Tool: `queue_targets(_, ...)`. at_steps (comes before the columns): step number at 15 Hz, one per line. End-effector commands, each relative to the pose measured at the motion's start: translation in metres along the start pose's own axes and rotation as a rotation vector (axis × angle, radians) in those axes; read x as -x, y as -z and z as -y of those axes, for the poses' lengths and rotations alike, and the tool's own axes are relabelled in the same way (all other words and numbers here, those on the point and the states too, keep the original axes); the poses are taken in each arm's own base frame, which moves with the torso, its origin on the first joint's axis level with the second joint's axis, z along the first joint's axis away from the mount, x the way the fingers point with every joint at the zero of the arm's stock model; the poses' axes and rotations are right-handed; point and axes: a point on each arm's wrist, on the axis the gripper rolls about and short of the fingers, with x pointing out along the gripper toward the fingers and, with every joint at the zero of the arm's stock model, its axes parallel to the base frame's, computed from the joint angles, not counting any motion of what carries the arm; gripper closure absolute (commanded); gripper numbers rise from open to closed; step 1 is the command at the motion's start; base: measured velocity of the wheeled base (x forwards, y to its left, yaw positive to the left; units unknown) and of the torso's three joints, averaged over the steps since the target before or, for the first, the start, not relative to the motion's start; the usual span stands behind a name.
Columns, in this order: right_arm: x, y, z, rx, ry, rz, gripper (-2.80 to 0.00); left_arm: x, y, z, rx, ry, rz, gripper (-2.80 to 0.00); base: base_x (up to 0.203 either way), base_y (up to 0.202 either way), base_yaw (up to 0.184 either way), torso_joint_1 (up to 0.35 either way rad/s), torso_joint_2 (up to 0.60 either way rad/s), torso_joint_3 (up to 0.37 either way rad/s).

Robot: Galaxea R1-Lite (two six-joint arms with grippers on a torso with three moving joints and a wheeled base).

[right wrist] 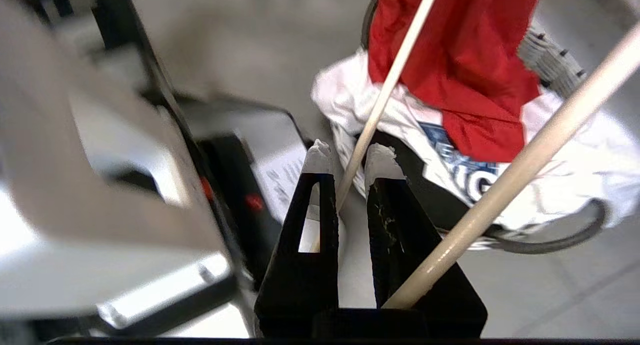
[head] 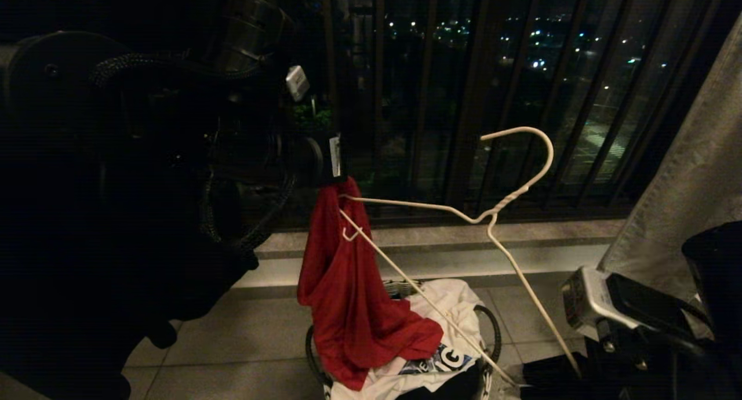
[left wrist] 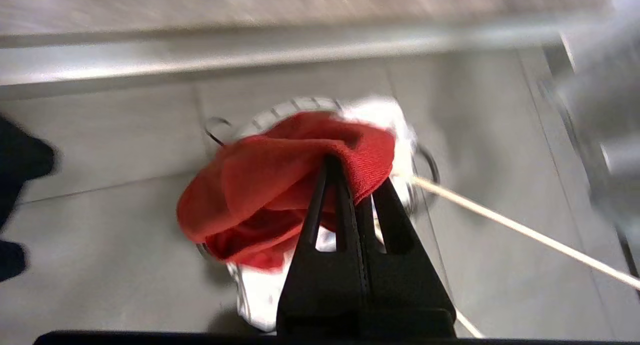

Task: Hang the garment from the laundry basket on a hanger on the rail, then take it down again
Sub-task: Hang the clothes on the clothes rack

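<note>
My left gripper [head: 333, 177] [left wrist: 357, 170] is shut on a fold of the red garment [head: 353, 295] [left wrist: 260, 180] [right wrist: 465, 60]. The garment hangs from it, and its lower end lies on the laundry basket [head: 400, 287] [left wrist: 295, 107] [right wrist: 550, 55]. The white wire hanger [head: 504, 203] [left wrist: 525, 232] [right wrist: 525, 155] is tilted in the air with its hook up. One shoulder end is tucked into the garment just under the left gripper. My right gripper [right wrist: 348, 157] holds the hanger's other end low on the right, with a wire running in between the finger bases. The rail is out of view.
A white cloth with blue lettering [head: 452, 307] [right wrist: 575, 175] fills the basket. Behind it are a low stone ledge [head: 440, 237] and a dark barred window. A grey curtain [head: 695, 174] hangs on the right. A silver and black part of the robot [head: 585, 301] sits at the lower right.
</note>
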Motion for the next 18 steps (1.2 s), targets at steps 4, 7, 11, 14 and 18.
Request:
queue_targets(4,0.018,0.013,-0.01,0.108,0.011,0.028,0.0,0.011,0.012,-0.005,-0.063,0.009,-0.039,0.0,0.0,0.0,0.0,0.0,0.0,0.0)
queue_targets(7,0.024,0.016,-0.012,0.149,0.02,0.036,0.0,0.011,0.016,-0.006,-0.133,0.008,-0.054,0.0,0.0,0.0,0.0,0.0,0.0,0.0)
queue_targets(11,0.031,0.016,-0.015,0.166,0.036,0.059,0.0,0.024,0.016,0.003,-0.207,0.036,-0.067,0.0,0.0,0.0,0.0,0.0,0.0,0.0)
queue_targets(14,0.03,0.016,-0.015,0.167,0.035,0.059,0.0,0.026,0.017,0.007,-0.235,0.047,-0.078,0.0,0.0,0.0,0.0,0.0,0.0,0.0)
queue_targets(18,0.028,0.019,-0.017,0.19,0.015,0.048,0.0,0.025,0.016,0.009,-0.25,0.05,-0.078,0.0,0.0,0.0,0.0,0.0,0.0,0.0)
